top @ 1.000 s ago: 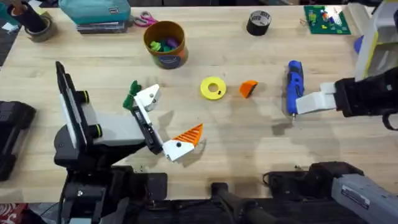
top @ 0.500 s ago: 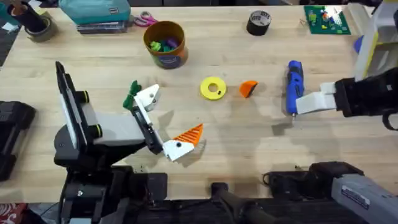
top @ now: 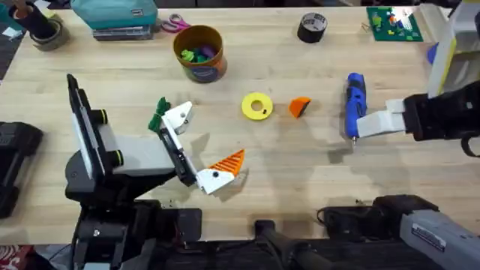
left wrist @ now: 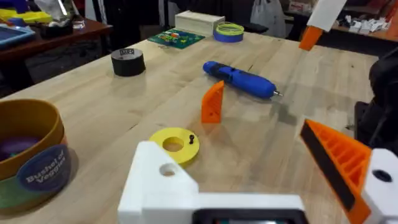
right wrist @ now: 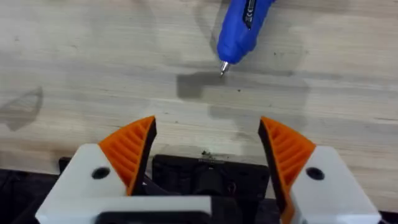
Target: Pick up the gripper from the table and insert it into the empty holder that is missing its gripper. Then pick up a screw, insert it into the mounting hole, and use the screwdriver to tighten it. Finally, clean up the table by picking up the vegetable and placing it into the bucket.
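The small orange gripper (top: 299,106) (left wrist: 212,101) lies on the wooden table (top: 300,172), right of a yellow ring (top: 257,106). My left gripper (top: 201,144) (left wrist: 249,168) is open above the table. One finger is the bare white holder (top: 178,116) (left wrist: 163,180); the other carries an orange tip (top: 227,162). The green vegetable (top: 158,114) lies against the holder's far side. The blue screwdriver (top: 354,101) (right wrist: 241,28) lies at the right. My right gripper (top: 361,126) (right wrist: 208,149) hovers open by its metal tip. The ochre bucket (top: 200,52) (left wrist: 28,152) stands at the back.
A small dark screw (left wrist: 191,139) rests on the yellow ring (left wrist: 175,143). A black tape roll (top: 312,28), a green board (top: 391,22), a teal case (top: 116,15) and scissors (top: 174,24) line the far edge. The yellow ring and the small orange gripper lie between the two grippers.
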You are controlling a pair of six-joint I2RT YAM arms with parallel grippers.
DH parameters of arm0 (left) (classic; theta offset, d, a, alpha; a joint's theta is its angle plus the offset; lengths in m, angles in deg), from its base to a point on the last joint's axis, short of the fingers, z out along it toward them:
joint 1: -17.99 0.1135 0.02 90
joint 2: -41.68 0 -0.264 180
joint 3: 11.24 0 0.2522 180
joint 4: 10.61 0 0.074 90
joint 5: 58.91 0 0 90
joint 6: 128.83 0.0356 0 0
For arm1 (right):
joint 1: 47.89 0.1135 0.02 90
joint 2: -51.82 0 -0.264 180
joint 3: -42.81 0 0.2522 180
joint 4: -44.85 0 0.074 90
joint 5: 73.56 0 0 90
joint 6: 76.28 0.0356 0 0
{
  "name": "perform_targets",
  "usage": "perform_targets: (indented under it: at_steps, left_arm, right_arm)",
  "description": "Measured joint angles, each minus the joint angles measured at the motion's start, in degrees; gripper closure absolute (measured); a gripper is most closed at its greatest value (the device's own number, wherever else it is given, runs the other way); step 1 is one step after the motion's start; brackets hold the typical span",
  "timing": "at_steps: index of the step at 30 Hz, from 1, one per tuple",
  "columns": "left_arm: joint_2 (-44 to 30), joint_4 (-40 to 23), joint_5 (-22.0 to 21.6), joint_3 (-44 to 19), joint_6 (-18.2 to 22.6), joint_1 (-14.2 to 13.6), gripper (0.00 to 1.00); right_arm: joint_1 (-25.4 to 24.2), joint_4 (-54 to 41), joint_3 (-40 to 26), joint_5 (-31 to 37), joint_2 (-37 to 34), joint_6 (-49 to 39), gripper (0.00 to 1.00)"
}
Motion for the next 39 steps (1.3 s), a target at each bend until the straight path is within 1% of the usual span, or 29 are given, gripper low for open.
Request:
perform_targets:
  at_steps: [4,7,12,17,21,26,30,33,39]
  left_arm:
    - [0.0,0.0,0.0,0.0,0.0,0.0,0.015]
    - [0.0,0.0,0.0,0.0,0.0,0.0,0.015]
    - [0.0,0.0,0.0,0.0,0.0,0.0,0.015]
    - [0.0,0.0,0.0,0.0,0.0,0.0,0.015]
    - [0.0,0.0,0.0,0.0,0.0,0.02,0.015]
    - [0.0,0.0,0.0,0.0,0.0,0.0,0.016]
    - [0.0,0.0,0.0,0.0,0.0,0.02,0.015]
    - [0.0,0.0,0.0,0.0,0.0,0.0,0.016]
    - [0.0,0.0,0.0,0.0,0.0,0.0,0.015]
  right_arm:
    - [0.0,2.48,0.0,0.0,-0.01,0.04,0.004]
    - [0.06,2.66,-0.16,0.0,-0.37,0.25,0.004]
    - [1.38,2.39,-2.81,0.0,-4.59,2.07,0.005]
    - [5.62,1.59,-9.26,0.0,-10.8,3.14,0.005]
    - [10.97,1.58,-13.73,0.0,-15.77,3.52,0.004]
    - [17.8,4.21,-16.35,0.02,-21.25,2.69,0.004]
    - [21.88,6.48,-17.33,0.27,-23.89,0.39,0.004]
    - [23.45,7.74,-17.4,0.93,-24.45,-0.59,0.005]
    - [23.63,9.94,-17.88,1.79,-25.56,-1.07,0.005]
